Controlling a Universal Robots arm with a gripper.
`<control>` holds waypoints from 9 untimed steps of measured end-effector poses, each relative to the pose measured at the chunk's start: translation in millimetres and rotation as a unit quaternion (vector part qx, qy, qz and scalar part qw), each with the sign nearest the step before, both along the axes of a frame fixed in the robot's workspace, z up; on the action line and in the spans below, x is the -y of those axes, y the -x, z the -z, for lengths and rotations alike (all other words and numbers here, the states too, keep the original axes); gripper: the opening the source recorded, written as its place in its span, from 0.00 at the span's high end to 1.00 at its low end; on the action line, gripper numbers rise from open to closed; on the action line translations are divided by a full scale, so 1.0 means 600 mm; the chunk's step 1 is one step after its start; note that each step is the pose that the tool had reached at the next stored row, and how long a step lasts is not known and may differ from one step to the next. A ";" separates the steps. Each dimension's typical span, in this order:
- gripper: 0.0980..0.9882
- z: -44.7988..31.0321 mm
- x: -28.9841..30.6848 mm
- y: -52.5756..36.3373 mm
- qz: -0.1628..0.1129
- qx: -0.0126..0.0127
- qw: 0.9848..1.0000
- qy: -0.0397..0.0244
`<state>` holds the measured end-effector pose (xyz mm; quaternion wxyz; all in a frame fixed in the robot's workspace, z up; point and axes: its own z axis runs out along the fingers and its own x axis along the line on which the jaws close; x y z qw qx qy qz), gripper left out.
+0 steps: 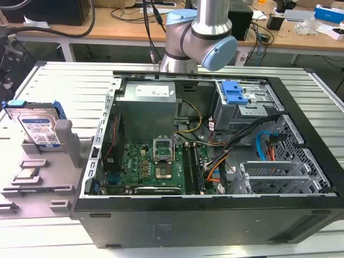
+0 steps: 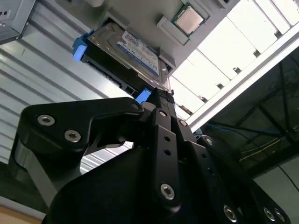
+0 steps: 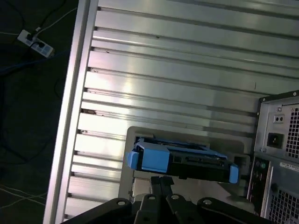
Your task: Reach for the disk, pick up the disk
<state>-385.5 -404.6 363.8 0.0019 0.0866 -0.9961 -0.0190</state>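
Disk (image 1: 38, 129) stands tilted on edge in a grey fixture (image 1: 65, 141) near the slatted aluminium table's (image 1: 59, 80) edge at the exterior view's left, right beside the open PC case (image 1: 215, 220); label faces outward, blue rails along its edges; in both wrist views the black gripper (image 2: 161, 95) points at the disk, tip near 1 blue rail corner; its 2 fingers look pressed together, clamping nothing; 1 CPU chip (image 2: 189, 19) lies on the fixture beyond the disk.
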 end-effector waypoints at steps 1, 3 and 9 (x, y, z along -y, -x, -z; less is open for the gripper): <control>0.99 0.000 0.0000 0.000 -0.014 0.000 1.000 0.000; 0.99 0.000 0.0000 0.000 -0.029 0.000 1.000 0.000; 0.99 0.000 0.0000 0.000 -0.079 0.000 0.997 0.000</control>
